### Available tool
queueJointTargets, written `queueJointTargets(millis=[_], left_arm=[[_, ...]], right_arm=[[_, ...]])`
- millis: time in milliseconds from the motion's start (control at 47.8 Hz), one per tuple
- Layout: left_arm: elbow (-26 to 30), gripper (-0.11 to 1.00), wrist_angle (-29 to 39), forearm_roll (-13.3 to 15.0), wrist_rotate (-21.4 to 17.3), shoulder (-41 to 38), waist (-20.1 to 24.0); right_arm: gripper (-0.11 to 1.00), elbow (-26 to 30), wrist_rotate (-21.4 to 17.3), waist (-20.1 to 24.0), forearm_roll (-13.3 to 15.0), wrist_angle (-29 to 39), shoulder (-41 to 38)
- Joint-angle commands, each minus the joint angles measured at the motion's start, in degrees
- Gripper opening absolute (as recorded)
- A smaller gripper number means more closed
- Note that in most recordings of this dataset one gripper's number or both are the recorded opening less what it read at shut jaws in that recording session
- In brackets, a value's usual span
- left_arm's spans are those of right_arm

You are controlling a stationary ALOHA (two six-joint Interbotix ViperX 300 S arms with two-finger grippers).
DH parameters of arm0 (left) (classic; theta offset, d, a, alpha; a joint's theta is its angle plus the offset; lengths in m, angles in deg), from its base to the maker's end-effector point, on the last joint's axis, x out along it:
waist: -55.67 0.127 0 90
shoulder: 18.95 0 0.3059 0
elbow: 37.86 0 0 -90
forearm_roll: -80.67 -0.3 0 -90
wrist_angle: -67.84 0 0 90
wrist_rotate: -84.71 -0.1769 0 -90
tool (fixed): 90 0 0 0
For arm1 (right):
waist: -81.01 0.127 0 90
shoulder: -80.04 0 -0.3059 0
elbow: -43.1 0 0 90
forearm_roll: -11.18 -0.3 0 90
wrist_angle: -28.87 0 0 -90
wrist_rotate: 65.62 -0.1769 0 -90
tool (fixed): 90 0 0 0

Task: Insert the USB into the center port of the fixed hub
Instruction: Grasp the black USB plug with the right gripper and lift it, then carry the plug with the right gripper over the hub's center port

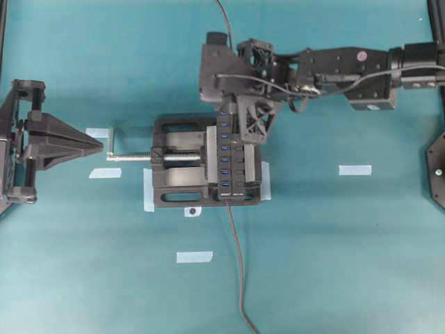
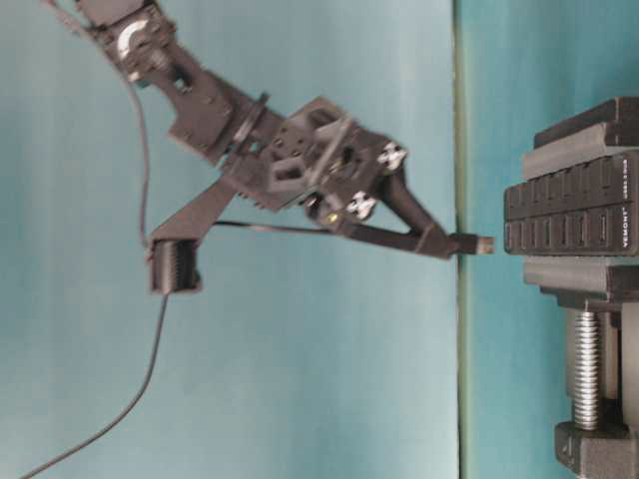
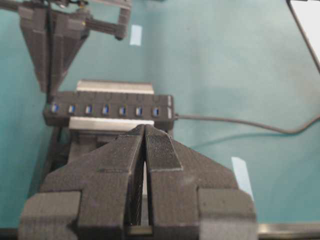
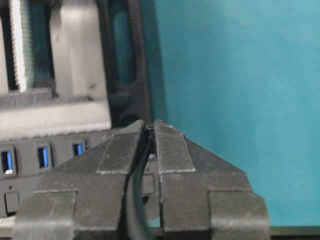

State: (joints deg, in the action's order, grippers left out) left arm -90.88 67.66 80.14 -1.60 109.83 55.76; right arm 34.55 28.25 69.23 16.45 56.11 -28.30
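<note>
The fixed hub (image 1: 227, 149) is a long black bar clamped in a vise, its blue slots in a row. The center port (image 3: 105, 109) is the fourth slot. My right gripper (image 2: 454, 242) is shut on the USB (image 2: 480, 243), whose small plug sticks out past the fingertips, a short gap from the hub's (image 2: 574, 215) face and not touching it. From overhead the right gripper (image 1: 249, 136) hovers over the hub's far end. The USB's cable (image 4: 136, 200) runs back between the fingers. My left gripper (image 1: 97, 145) is shut and empty, left of the vise.
A black vise (image 1: 181, 191) with a silver screw (image 1: 128, 158) holds the hub. The hub's own dark cable (image 1: 236, 264) trails toward the near edge. Pale tape strips (image 1: 354, 170) (image 1: 194, 257) mark the teal cloth.
</note>
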Motion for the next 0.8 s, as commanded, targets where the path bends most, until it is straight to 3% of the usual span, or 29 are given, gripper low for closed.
queueJointTargets(millis=[0,377,774], left_arm=[[0.7,0.01,-0.26,0.0,0.09,-0.09,0.0],[0.35,0.01,-0.26,0.0,0.26,0.53,0.0],[0.18,0.01,-0.26,0.0,0.26,0.53,0.0]], right_arm=[[0.06,3.08,0.09,0.44,0.0,2.37,1.14],[0.06,8.0,-0.53,3.08,-0.44,12.48,1.67],[0.06,8.61,-0.53,4.39,-2.02,13.18,2.2]])
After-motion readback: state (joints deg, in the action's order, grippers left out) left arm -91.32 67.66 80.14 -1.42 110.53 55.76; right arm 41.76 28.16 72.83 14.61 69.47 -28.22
